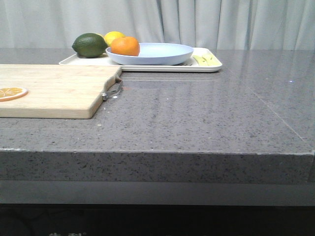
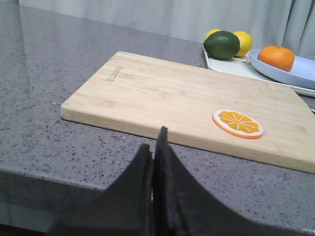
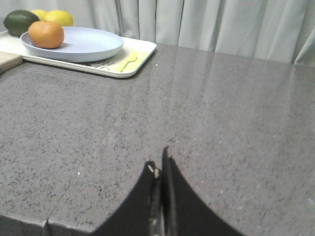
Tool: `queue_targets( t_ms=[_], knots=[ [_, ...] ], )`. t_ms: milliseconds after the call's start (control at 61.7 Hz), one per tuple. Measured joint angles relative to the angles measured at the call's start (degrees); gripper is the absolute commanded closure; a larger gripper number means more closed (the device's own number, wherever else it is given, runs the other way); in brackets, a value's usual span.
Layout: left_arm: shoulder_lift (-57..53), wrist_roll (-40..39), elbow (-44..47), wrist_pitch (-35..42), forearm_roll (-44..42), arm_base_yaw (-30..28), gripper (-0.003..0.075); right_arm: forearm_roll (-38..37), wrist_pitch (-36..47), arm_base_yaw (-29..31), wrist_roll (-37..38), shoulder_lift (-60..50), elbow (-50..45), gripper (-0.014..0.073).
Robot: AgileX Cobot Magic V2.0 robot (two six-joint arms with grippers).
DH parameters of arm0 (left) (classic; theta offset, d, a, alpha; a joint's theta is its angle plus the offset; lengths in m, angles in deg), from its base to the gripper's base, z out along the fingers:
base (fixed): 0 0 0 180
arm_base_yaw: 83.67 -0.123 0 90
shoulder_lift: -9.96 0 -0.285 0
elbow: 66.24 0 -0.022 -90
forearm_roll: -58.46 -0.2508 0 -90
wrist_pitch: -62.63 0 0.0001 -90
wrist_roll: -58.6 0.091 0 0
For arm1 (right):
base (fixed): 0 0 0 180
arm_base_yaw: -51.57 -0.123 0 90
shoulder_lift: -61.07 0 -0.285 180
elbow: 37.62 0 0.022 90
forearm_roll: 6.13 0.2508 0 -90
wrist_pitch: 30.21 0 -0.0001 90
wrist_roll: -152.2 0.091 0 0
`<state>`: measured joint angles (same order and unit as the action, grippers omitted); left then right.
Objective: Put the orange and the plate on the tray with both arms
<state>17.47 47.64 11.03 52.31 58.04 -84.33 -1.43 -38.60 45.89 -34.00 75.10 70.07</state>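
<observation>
Both pincers clenched, empty: left pincer point(image 2: 155, 147) low centre of its wrist view, right pincer point(image 3: 159, 169) likewise, each above the grey bench point(image 1: 197, 118). Cutting board point(image 1: 54, 88) mid-left of front view, orange slice point(image 1: 11, 92) at its left edge. Upper centre: tray point(image 1: 209, 66) carrying plate point(image 1: 157, 53); orange point(image 1: 125, 46) on the plate's left side. Avocado point(image 1: 89, 44) and lemon point(image 1: 114, 37) on the tray's left end.

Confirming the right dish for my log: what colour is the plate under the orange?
Pale lavender-blue, plain, no pattern: the plate shows best in the right wrist view.
</observation>
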Motion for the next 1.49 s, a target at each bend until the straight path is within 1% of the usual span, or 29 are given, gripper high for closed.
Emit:
queue_targets(
  t_ms=[97, 195, 405, 632, 1492],
  knots=[
    [0.0, 0.0, 0.0, 0.0, 0.0, 0.0, 0.0738, -1.0, 0.9, 0.6, 3.2, -2.2, -4.1, 0.0658],
    [0.0, 0.0, 0.0, 0.0, 0.0, 0.0, 0.0738, -1.2, 0.2, 1.7, 4.2, -4.6, -6.3, 0.0658],
    [0.0, 0.0, 0.0, 0.0, 0.0, 0.0, 0.0738, -1.2, -3.7, 2.0, 4.6, -6.7, -6.5, 0.0658],
    [0.0, 0.0, 0.0, 0.0, 0.0, 0.0, 0.0738, -1.2, -5.3, 2.0, 4.7, -6.7, -6.5, 0.0658],
    [0.0, 0.0, 0.0, 0.0, 0.0, 0.0, 0.0738, -1.2, -5.4, 2.0, 4.8, -6.7, -6.5, 0.0658]
  ],
)
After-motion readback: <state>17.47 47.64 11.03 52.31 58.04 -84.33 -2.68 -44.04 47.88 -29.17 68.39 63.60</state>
